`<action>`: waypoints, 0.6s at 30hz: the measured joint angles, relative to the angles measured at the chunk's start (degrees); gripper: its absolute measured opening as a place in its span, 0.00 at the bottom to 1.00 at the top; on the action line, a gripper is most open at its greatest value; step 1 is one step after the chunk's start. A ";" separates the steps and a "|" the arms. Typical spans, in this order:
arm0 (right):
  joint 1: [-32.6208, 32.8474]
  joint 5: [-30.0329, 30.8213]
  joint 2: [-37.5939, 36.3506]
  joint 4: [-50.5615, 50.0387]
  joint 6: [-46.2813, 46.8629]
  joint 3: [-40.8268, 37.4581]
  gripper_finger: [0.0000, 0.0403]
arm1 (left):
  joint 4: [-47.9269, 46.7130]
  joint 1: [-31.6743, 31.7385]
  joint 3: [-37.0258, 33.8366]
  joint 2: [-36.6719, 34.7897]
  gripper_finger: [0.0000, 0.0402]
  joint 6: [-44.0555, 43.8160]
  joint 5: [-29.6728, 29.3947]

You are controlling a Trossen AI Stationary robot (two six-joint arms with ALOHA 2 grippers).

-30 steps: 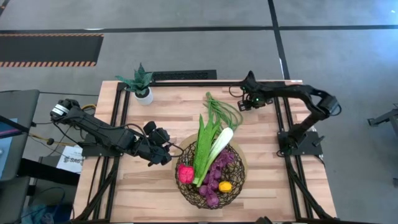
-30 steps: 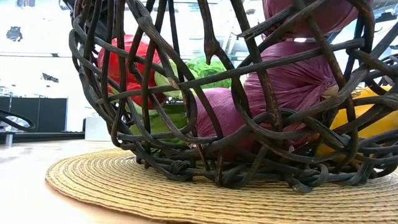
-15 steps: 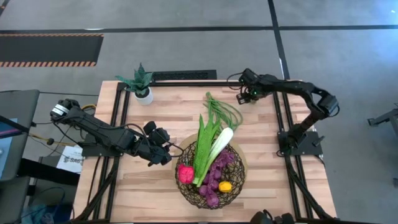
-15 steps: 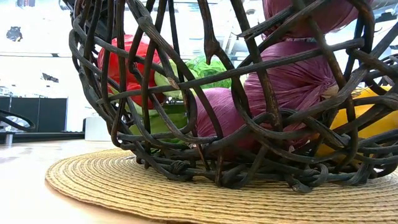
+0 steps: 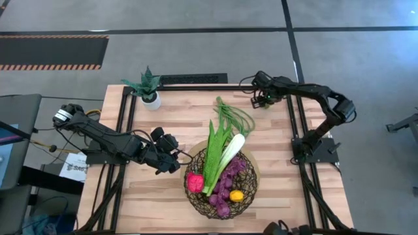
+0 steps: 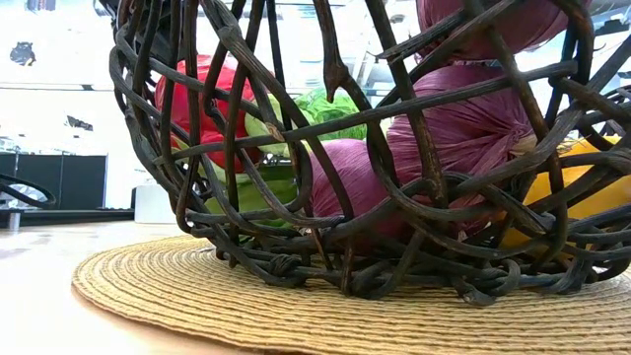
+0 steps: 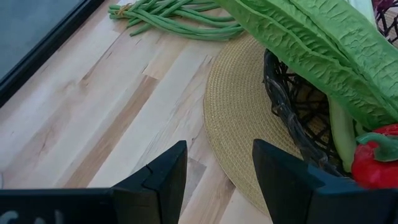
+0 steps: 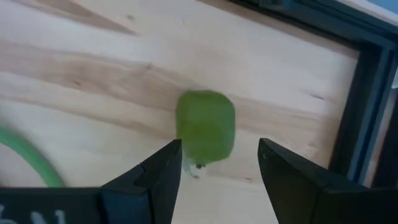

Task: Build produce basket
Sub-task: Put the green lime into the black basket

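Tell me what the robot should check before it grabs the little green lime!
1. Right gripper open: ok.
2. Lime lined up between its fingers: ok.
3. Lime resting free on the table: ok.
4. Gripper low enough to close on it: cannot tell.
5. Room in the basket for it: ok, gaps show beside the lemon.
6. Left gripper out of the way, open beside the basket: ok.

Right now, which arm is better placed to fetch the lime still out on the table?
The right. Its gripper hangs open directly over the lime near the table's far right corner. The left gripper waits beside the basket, well away from it.
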 joint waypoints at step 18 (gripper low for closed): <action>0.18 -1.77 0.13 3.66 0.17 -0.69 0.57 | -0.03 0.00 0.00 0.00 0.43 0.00 0.00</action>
